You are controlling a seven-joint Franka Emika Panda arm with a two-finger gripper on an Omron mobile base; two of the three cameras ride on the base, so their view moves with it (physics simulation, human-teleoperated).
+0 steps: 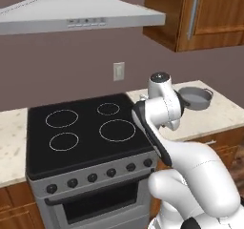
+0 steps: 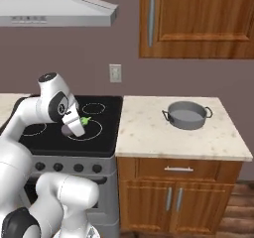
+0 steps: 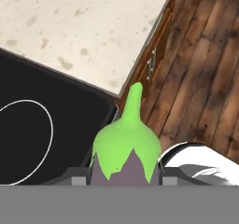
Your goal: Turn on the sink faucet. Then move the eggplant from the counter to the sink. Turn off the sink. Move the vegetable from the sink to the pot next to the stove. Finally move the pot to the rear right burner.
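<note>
Item 1, gripper: in the hand view I see only the finger tips, cut off at the 6 o'clock edge; they are clamped on either side of the eggplant. In the left base view my own arm hides the gripper entirely.

Item 2, eggplant: purple body mostly hidden between the fingers, green cap and stem pointing away from the hand. In the right base view I make out a small green tip beside the gripper, above the stove's front right burner.

Item 3, stove: black glass top with four ringed burners and a row of knobs along the front; the arm's elbow blocks its right edge in the left base view.

Item 4, counter: speckled stone, right of the stove, over wooden cabinets.

Item 5, pot: grey, two handles, standing on the counter at 3 o'clock from the stove, well apart from the eggplant. I see nothing inside it.

Item 6, range hood, wall outlet, upper cabinet: at 12 o'clock, partly cropped.
</note>
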